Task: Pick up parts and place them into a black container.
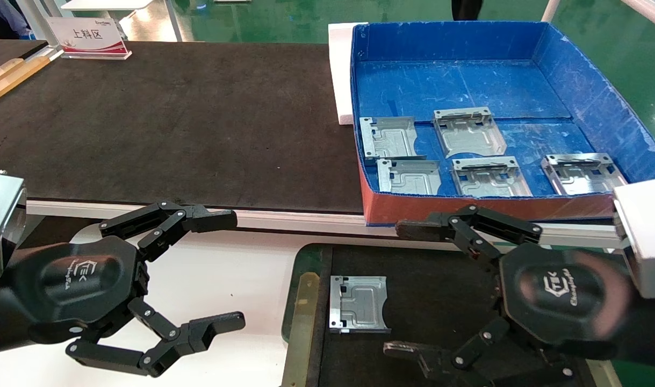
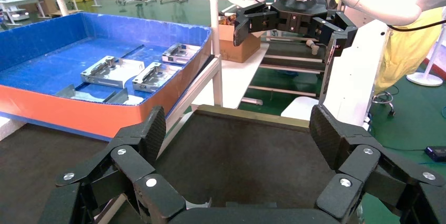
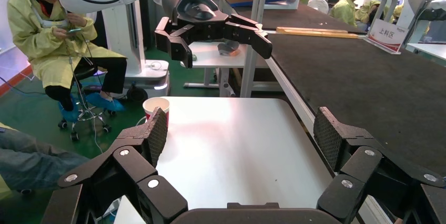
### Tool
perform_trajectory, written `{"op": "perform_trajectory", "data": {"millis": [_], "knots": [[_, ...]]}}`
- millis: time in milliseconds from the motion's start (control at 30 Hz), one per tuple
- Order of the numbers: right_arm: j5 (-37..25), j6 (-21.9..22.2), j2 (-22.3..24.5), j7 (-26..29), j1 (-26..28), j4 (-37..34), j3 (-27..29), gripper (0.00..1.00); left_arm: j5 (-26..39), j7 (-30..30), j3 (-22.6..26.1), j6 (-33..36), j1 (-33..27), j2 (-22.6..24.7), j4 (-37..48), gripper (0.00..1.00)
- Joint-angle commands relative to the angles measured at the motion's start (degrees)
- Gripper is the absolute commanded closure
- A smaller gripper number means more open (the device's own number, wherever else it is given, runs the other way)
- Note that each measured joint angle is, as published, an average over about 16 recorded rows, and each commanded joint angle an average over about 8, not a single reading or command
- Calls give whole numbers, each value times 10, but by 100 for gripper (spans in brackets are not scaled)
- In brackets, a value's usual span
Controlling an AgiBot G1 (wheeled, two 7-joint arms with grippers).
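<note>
Grey plate (image 1: 358,303) lies in the tray (image 1: 467,290) at the bench's near edge; both pincers, left (image 1: 228,271) and right (image 1: 397,287), gape empty. A careless right sweep could knock it.

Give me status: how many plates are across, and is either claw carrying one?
Done: one silver-grey stamped metal plate lies in the shallow black felt-floored tray. In hand: nothing; the left claw and right claw are both open and empty. Left: five plates wait in the blue corrugated-plastic box.
</note>
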Motion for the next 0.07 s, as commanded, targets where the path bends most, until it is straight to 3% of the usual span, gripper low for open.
{"op": "perform_trajectory", "data": {"millis": [33,67], "knots": [[0,0,0,0,0,0,0,0,0,0,0,0,0,0,0,0],[0,0,0,0,0,0,0,0,0,0,0,0,0,0,0,0]]}}
